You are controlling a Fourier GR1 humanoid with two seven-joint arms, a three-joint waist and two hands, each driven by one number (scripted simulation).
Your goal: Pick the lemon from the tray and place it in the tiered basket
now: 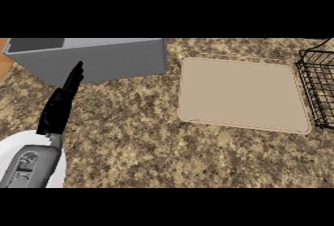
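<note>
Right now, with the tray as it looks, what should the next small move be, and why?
Probably shift the view right rather than reach: the tray shows no lemon, the left hand rests open at the view's left holding nothing, and the right hand is out of view. Only an edge of the wire basket shows, so whether the lemon is in it cannot be told.

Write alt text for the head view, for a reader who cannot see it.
A beige tray lies on a speckled stone counter with no lemon showing on it, a black wire basket beside it at the view's right edge. The robot's left hand rests open, fingers up, at lower left, below a grey bin.
</note>
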